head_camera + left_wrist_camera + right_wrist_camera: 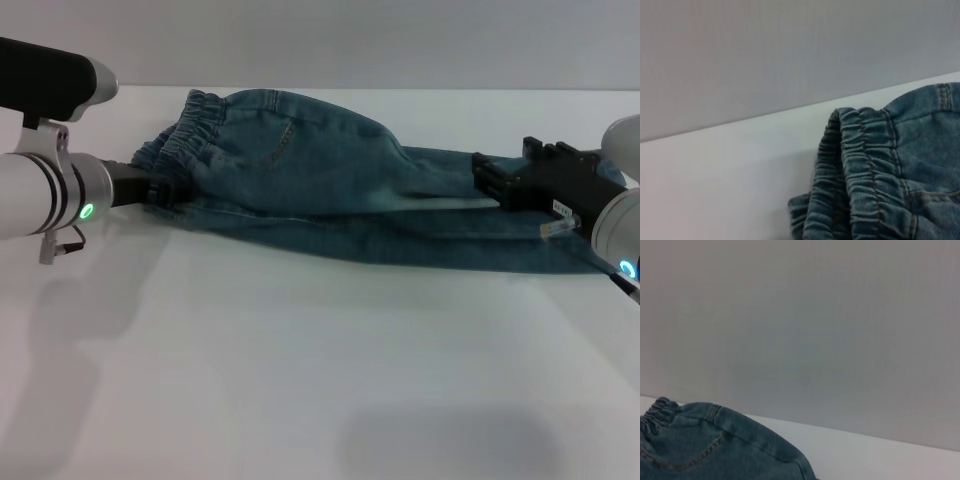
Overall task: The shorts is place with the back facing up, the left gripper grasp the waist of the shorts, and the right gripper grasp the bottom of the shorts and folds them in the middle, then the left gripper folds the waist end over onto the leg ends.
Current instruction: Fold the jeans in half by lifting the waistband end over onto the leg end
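The blue denim shorts (330, 180) lie across the white table, doubled lengthwise, with the elastic waist (185, 135) on the left and the leg ends (520, 245) on the right. My left gripper (158, 192) is low at the waist edge, its black fingers open at the gathered cloth. The waistband (865, 170) shows in the lower right of the left wrist view from close up. At the leg end my right gripper (484, 180) is open above the upper layer of denim. The right wrist view shows only the raised upper fold (715, 450) against the wall.
The white table (300, 380) stretches broad in front of the shorts. A pale wall (400, 40) rises just behind the table's far edge, close to the waistband.
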